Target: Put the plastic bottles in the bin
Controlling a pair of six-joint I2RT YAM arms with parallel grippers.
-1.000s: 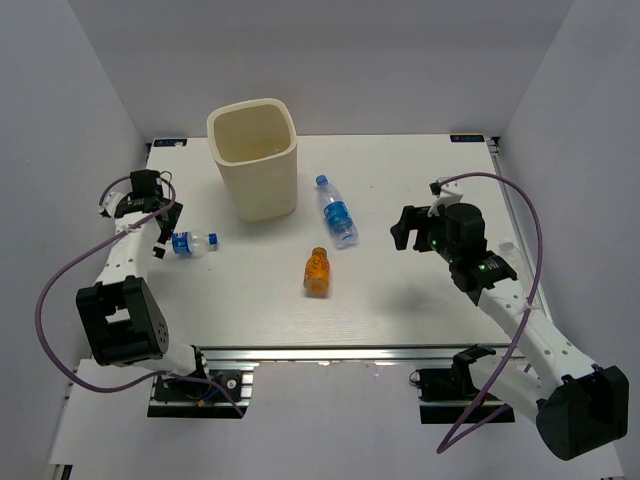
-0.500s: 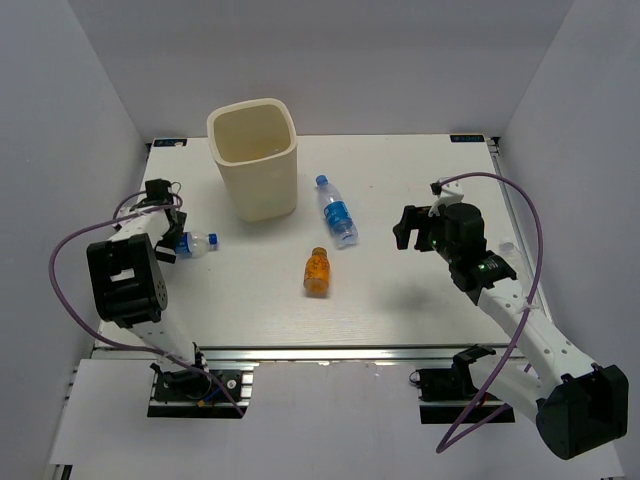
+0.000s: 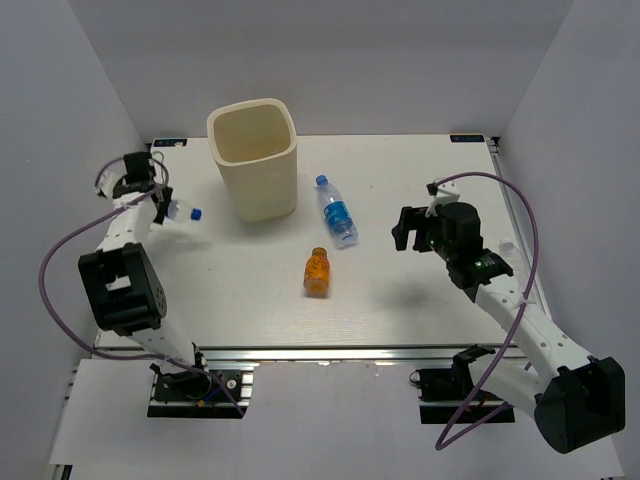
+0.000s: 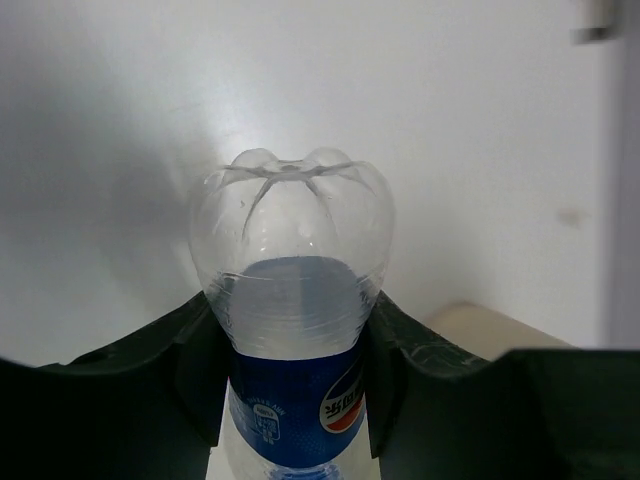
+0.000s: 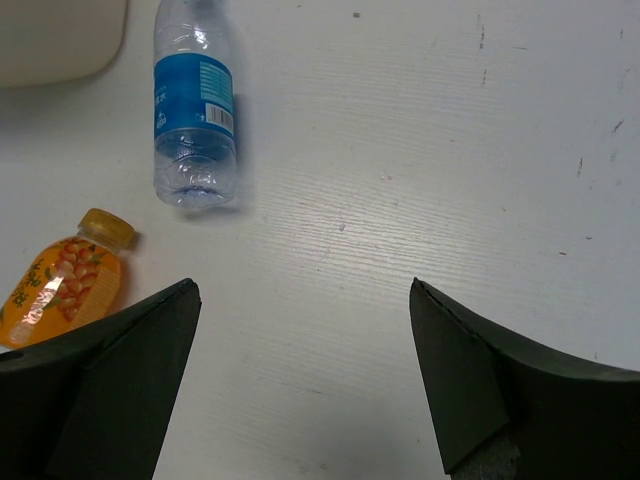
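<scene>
— How do the jaws stand?
— The left gripper is closed on a bottle at its blue label. The right gripper is wide open over bare table.
— Room around?
— The bottle is near the table's left edge, left of the bin and apart from it. A second clear bottle and an orange bottle lie right of the bin.
— Its look?
— Transparent, petal-shaped base, blue cap.

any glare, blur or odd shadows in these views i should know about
top external: even soft light, just a faint shadow on the table below the right gripper; left wrist: the held clear bottle is sharp, the table behind it blurred and darker at left; right wrist: sharp, a small sheen on the orange bottle.
</scene>
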